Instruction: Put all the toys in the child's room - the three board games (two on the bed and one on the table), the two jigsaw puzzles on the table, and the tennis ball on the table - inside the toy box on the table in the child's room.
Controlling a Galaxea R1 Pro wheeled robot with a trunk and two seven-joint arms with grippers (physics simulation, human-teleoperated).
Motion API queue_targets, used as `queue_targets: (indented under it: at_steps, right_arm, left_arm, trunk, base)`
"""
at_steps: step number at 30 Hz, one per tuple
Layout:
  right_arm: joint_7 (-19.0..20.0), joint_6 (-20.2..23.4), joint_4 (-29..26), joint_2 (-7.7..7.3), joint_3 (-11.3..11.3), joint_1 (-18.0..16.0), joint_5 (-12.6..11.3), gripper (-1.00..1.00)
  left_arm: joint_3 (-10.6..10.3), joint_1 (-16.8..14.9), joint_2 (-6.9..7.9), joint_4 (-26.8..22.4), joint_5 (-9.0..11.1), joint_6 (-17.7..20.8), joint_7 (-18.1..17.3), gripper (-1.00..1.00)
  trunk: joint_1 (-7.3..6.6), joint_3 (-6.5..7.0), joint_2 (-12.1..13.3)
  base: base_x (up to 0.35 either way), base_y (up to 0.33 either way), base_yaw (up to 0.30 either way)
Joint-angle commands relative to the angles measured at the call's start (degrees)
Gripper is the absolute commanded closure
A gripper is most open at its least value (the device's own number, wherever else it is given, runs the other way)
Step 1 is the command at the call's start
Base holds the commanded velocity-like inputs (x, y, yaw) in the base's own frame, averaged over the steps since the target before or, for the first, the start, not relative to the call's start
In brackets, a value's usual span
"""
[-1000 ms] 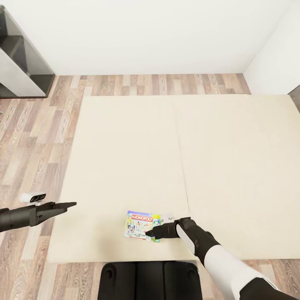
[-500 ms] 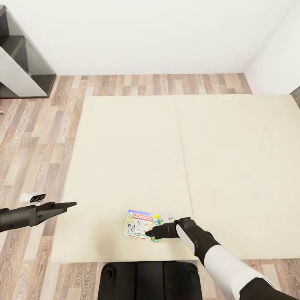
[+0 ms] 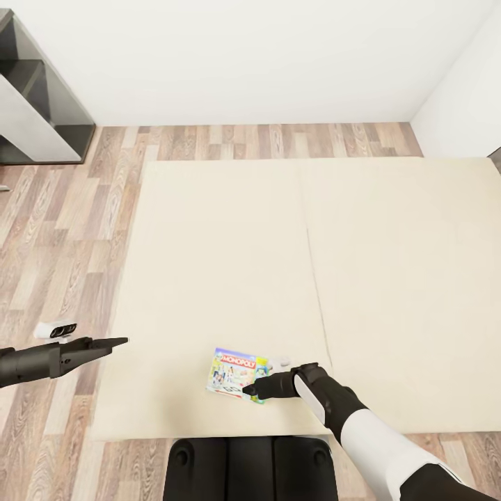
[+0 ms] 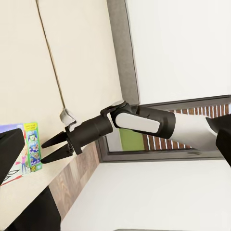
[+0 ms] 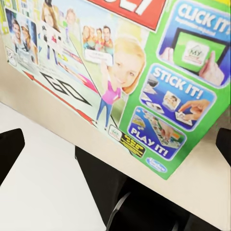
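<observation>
- The step in hand looks like picking up the first of the two bed games — the Monopoly board game lies flat on the bed, close to the bed's near edge, just left of the seam between the two mattress panels.
- The right end effector sits at the box's near right corner. In the left wrist view its two dark fingers stand apart in a moderate V, tips pointing at the box's green edge; nothing is held between them.
- In the right wrist view the box lid lies between the two dark fingertips, so the corner appears to lie within the open span. Whether a tip already touches the cardboard, I cannot tell.
- The left end effector hovers off the bed's left edge, over the wood floor, carrying nothing. Its fingers stand wide apart.
- Next move, as I judge it — slip one finger under the thin box edge, close on it firmly, then lift without letting the flat box pivot. A shallow corner pinch could let it swing or slip.
</observation>
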Motion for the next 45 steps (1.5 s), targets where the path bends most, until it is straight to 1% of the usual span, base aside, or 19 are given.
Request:
queue_targets:
  at_steps: [1, 9, 18, 24, 31, 45]
  right_arm:
    - [0.0, 0.2, 0.0, -0.01, 0.1, 0.0, -0.1, -1.0]
    - [0.0, 0.2, 0.0, 0.0, 0.1, 0.0, -0.1, -1.0]
    - [0.0, 0.2, 0.0, 0.49, 0.1, 0.0, -0.1, -1.0]
    - [0.0, 0.2, 0.0, 0.67, 0.0, 0.0, -0.1, -1.0]
    - [0.0, 0.2, 0.0, 0.69, 0.0, 0.0, -0.1, -1.0]
    - [0.0, 0.2, 0.0, 0.7, 0.0, 0.0, -0.1, -1.0]
  left_arm:
    - [0.0, 0.0, 0.03, 0.0, 0.0, 0.6, -0.2, -1.0]
    - [0.0, 0.0, 0.03, 0.0, 0.0, 0.6, -0.2, -1.0]
    - [0.0, 0.0, 0.03, 0.0, 0.0, 0.6, -0.2, -1.0]
    - [0.0, 0.0, 0.03, 0.0, 0.0, 0.6, -0.2, -1.0]
    - [0.0, 0.0, 0.03, 0.0, 0.0, 0.6, -0.2, -1.0]
    - [0.0, 0.0, 0.03, 0.0, 0.0, 0.6, -0.2, -1.0]
  trunk:
    - [0.03, -0.06, -0.1]
    - [0.03, -0.06, -0.1]
    - [0.03, -0.06, -0.1]
    - [0.03, -0.06, -0.1]
    - [0.03, -0.06, -0.1]
    - [0.03, -0.06, -0.1]
  base:
    - [0.0, 0.086, 0.0]
    - [0.0, 0.025, 0.0]
    - [0.0, 0.007, 0.0]
    - [0.0, 0.132, 0.0]
    - [0.0, 0.111, 0.0]
    - [0.0, 0.017, 0.0]
